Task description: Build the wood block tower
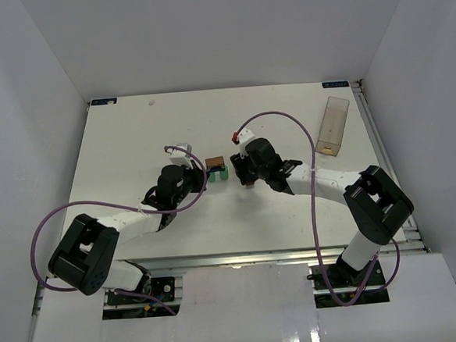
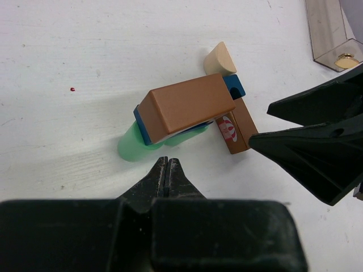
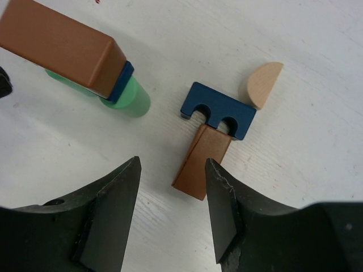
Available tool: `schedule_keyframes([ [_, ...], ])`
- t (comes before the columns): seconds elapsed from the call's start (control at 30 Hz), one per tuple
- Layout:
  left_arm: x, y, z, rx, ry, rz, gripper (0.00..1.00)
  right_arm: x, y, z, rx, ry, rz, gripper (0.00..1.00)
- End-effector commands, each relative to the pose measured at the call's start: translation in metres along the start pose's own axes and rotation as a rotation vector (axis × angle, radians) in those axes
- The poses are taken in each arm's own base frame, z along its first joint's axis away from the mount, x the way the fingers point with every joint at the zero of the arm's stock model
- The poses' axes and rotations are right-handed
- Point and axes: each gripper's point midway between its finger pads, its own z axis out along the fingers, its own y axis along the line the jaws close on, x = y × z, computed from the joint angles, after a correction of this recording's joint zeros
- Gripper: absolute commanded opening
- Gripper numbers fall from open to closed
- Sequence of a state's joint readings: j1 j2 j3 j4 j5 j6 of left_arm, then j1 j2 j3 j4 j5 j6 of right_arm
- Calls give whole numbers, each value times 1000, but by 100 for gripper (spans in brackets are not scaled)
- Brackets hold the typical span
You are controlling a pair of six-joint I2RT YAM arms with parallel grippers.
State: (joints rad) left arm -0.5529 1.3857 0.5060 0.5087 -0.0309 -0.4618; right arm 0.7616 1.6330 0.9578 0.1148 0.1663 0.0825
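A small stack stands mid-table [image 1: 217, 169]: a large brown block [image 2: 187, 105] on a blue piece [image 2: 143, 126] on two green cylinders [image 2: 133, 146]. It also shows in the right wrist view [image 3: 62, 45]. Beside it lie a blue double-arch piece [image 3: 218, 110], a tan half-round [image 3: 264, 84] and a brown brick [image 3: 203, 161]. My left gripper [image 2: 168, 164] is shut and empty, just short of the green cylinders. My right gripper [image 3: 173, 170] is open, low over the table, with the brick's near end between its fingertips, closer to the right finger [image 3: 224, 198].
A clear rectangular plastic box [image 1: 333, 124] lies at the back right, with a small gold object [image 2: 343, 60] inside. The two grippers flank the stack closely, left [image 1: 201, 175] and right [image 1: 246, 177]. White walls enclose the table.
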Motion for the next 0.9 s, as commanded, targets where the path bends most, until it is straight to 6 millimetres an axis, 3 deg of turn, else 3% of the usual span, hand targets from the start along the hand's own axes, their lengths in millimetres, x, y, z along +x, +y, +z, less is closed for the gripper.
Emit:
schedule_keyframes([
  [0.0,-19,-6,5,8,-48,-1,0,5,-12,-5,76,12,30,55],
  [0.47,-14,-5,-3,6,-45,-30,1,27,-17,15,117,81,22,55],
  [0.57,-15,-7,-10,21,-51,-40,23,31,-20,20,132,93,18,54],
  [0.63,-14,-7,-14,20,-48,-48,33,34,-21,22,137,103,13,52],
  [0.87,-18,14,-32,-107,-72,-106,46,37,-26,28,153,103,-13,37],
])
